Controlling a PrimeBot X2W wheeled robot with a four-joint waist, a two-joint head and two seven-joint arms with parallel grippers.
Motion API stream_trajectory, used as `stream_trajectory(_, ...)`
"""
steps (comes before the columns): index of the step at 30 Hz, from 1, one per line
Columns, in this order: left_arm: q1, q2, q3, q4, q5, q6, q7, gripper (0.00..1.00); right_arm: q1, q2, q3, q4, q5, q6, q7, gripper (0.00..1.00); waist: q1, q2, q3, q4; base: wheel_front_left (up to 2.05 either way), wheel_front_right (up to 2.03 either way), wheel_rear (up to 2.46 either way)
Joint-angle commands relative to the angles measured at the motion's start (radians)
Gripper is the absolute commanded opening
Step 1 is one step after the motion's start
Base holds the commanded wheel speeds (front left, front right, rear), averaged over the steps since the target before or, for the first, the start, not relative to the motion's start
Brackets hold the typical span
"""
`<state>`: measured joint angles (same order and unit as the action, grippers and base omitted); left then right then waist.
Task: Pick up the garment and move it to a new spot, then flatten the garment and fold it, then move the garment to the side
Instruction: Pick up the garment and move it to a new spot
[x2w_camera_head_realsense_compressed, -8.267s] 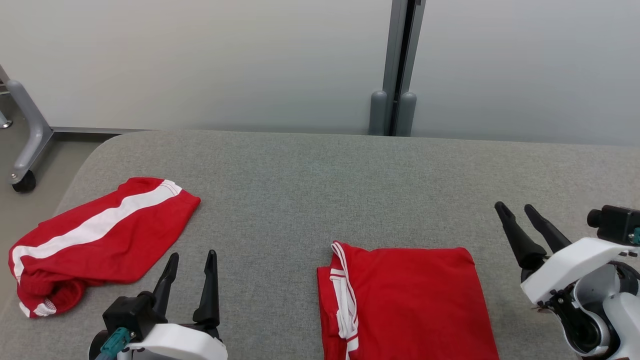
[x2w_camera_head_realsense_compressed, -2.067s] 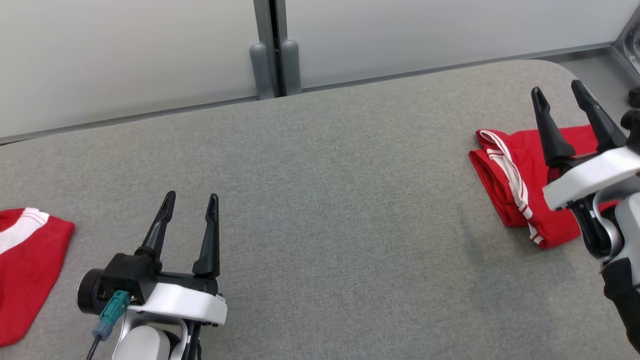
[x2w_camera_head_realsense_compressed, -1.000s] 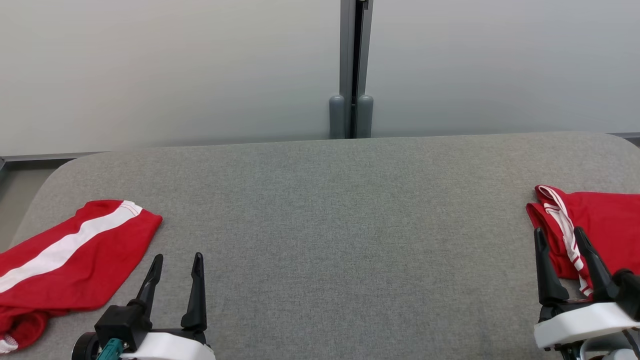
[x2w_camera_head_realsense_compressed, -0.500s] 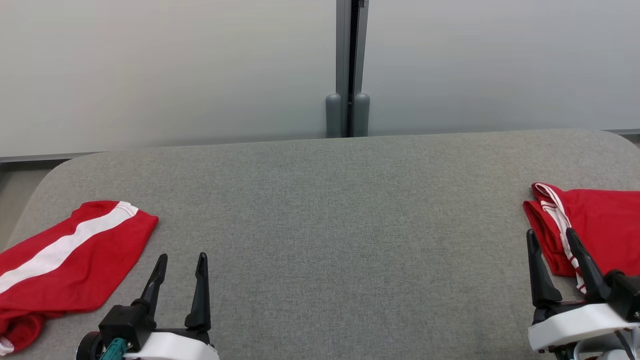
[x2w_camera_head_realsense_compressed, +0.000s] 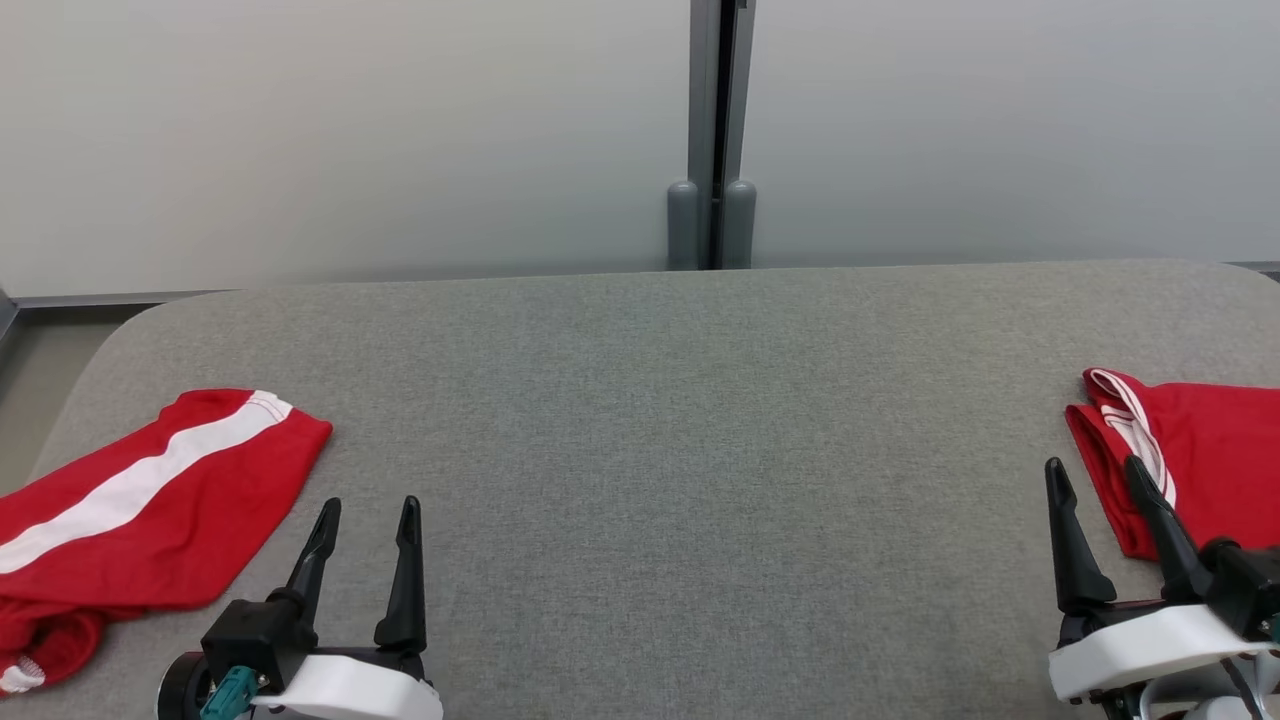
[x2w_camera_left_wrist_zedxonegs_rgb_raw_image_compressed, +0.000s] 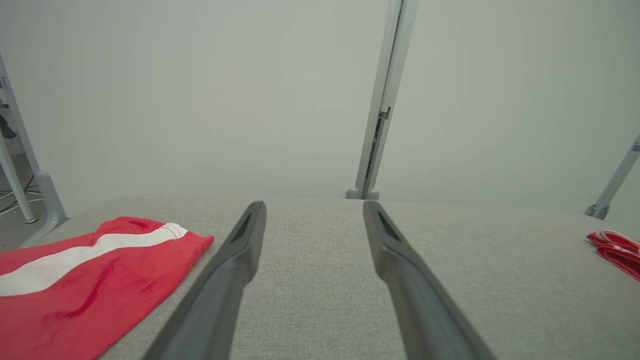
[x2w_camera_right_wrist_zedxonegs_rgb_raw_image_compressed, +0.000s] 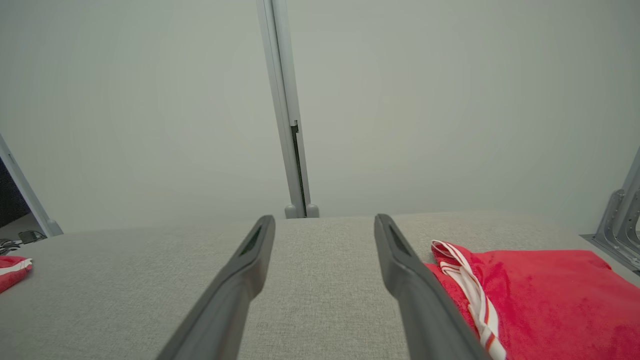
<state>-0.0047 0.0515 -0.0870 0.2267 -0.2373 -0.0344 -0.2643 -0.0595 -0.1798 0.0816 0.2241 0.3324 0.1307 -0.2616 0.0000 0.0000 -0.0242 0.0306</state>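
Note:
A crumpled red garment with a white stripe lies at the table's left end. A folded red garment with white trim rests at the right end. My left gripper hovers open over the near edge, just right of the striped garment, with nothing between its fingers. Open too, my right gripper sits at the folded garment's left edge, and one of its fingers overlaps the cloth in the head view.
The grey fabric table runs wide between the two garments. A pale partition wall with a grey vertical post stands behind the far edge. A metal frame leg stands off the table's left end.
The head camera has swung back to centre, so both garments have shifted slightly right in the picture. Both grippers stay open and well above the table at the near edge.

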Motion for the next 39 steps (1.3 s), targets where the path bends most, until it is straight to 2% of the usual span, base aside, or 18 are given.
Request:
stream_trajectory(1, -0.011, 0.003, 0.001, 0.000, 0.007, -0.003, 0.000, 1.00, -0.009, -0.002, 0.000, 0.001, -0.007, 0.000, -0.004, 1.00, 0.0000, 0.0000, -0.001, 0.008, 0.00, 0.00, 0.00)
stream_trajectory(13, 0.000, 0.002, 0.011, 0.014, 0.013, 0.017, 0.000, 1.00, -0.014, 0.015, 0.049, 0.016, 0.009, 0.000, -0.004, 1.00, 0.0000, 0.0000, -0.014, 0.199, 0.00, 0.00, 0.00)
stream_trajectory(22, 0.004, 0.010, 0.021, 0.027, 0.016, 0.008, 0.000, 1.00, -0.013, 0.026, 0.077, 0.026, 0.020, 0.000, -0.005, 1.00, 0.0000, 0.0000, -0.025, 0.330, 0.00, 0.00, 0.00)
stream_trajectory(27, 0.011, 0.009, 0.028, 0.023, 0.014, 0.015, 0.000, 1.00, -0.017, 0.030, 0.092, 0.029, 0.019, 0.000, -0.004, 1.00, 0.0000, 0.0000, -0.032, 0.362, 0.00, 0.00, 0.00)
stream_trajectory(35, 0.009, 0.019, 0.034, 0.027, 0.010, 0.014, 0.002, 1.00, -0.020, 0.029, 0.103, 0.031, 0.027, 0.000, -0.004, 1.00, 0.0000, 0.0000, -0.034, 0.377, 0.00, 0.00, 0.00)
stream_trajectory(39, -0.047, 0.040, 0.050, 0.030, -0.008, 0.011, 0.051, 1.00, -0.031, 0.032, 0.111, 0.019, 0.056, 0.000, -0.005, 1.00, 0.0000, 0.0000, -0.026, 0.373, 0.00, 0.00, 0.00)
